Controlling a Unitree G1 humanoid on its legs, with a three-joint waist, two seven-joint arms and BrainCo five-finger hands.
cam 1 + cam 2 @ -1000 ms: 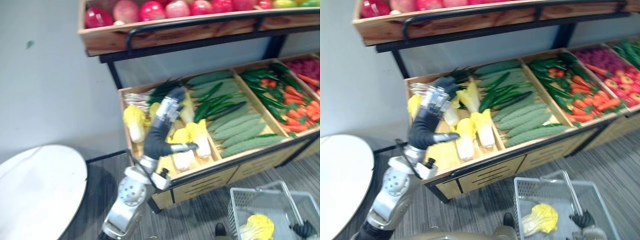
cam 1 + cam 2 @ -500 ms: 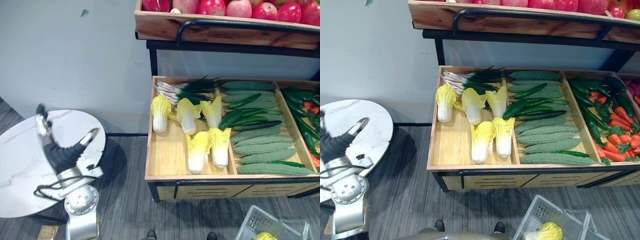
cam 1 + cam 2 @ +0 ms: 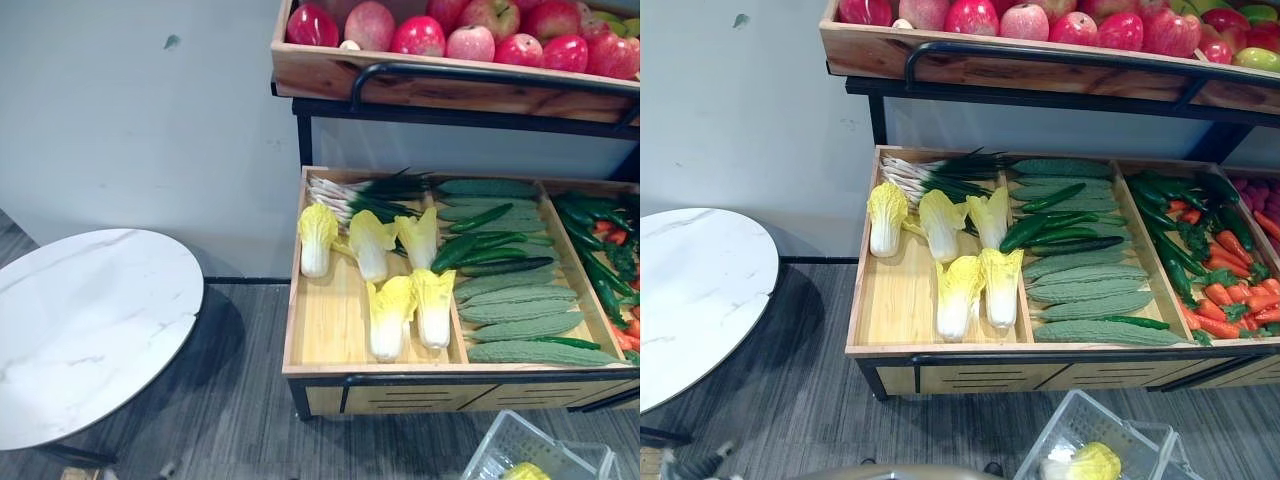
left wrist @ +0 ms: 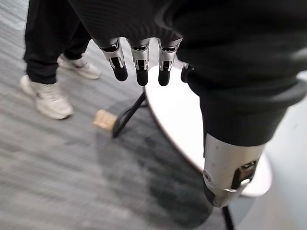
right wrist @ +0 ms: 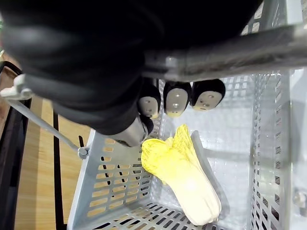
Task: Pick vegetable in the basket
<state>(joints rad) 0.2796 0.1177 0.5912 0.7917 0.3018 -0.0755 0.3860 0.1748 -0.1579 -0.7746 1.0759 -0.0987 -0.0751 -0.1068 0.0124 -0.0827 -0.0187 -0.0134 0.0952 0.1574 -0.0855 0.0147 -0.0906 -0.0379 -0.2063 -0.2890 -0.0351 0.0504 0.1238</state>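
A grey plastic basket hangs from my right hand, whose fingers are curled round its metal handle. One yellow napa cabbage lies on the basket's floor. In the eye views the basket sits at the lower right, below the shelf, with the cabbage in it. Several more napa cabbages lie in the left wooden crate. My left hand hangs low over the floor beside the round table, fingers straight and nothing in them.
A round white table stands left of the shelf. The crates also hold scallions, green gourds, peppers and carrots. Apples fill the upper shelf. A person's legs and shoes stand near the table.
My left arm left the cabbage crate, swung out over the round table and has dropped below the eye views, holding nothing. The camera shifted. The basket still hangs from my right hand.
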